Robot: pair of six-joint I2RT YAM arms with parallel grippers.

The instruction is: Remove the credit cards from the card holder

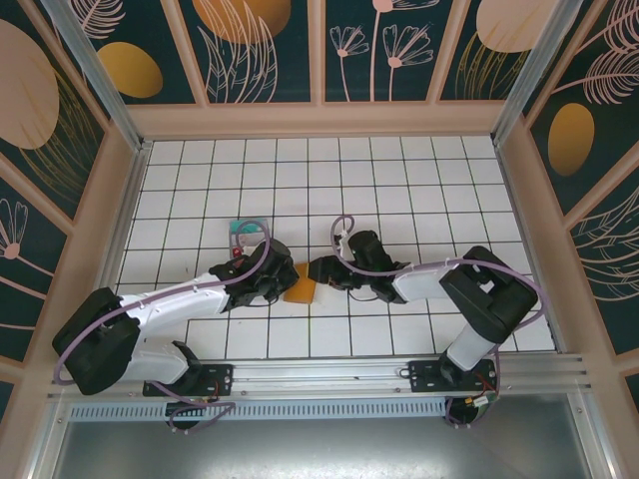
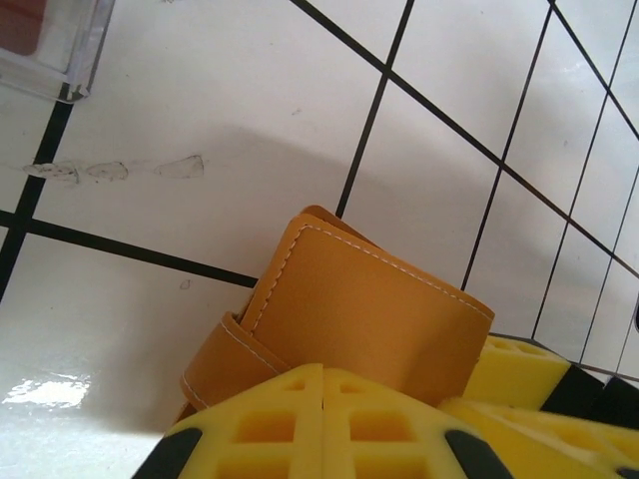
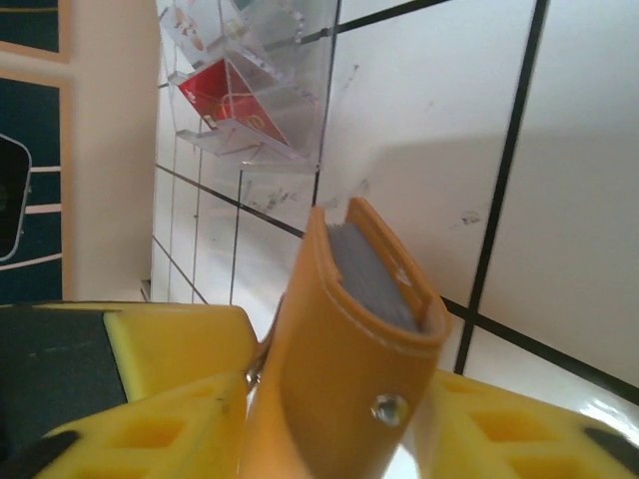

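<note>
The orange-tan card holder [image 1: 300, 290] is held folded above the white tiled table [image 1: 399, 180], in the near middle of the floor, caught between the 2 arms. From the right wrist its mouth gapes narrowly, showing grey plastic sleeves [image 3: 379, 269]. Whether the credit cards' edges lie among them cannot be told.

The right gripper [image 3: 344, 399] is closing on the holder, 1 yellow finger beside each outer face, just below a small metal stud [image 3: 387, 407]. The left gripper [image 2: 321, 399] is clenched, its 2 pads meeting along a seam at the holder's near edge. The leather pinched between them is hidden.

Just beyond the left arm stands a clear acrylic stand [image 3: 290, 70] with what looks like a red card [image 3: 235, 100] inside.

The holder looks light and soft. Its leather-like cover bends under the fingers, so it is likely to buckle or fold shut if squeezed hard near the mouth. The safest hold appears to be low on the 2 outer faces, near the spine, leaving the mouth free. The cards should be stiff, thin and slick in their sleeves, best pinched by an exposed edge and drawn straight out. A skewed pull could drag the light holder along.
</note>
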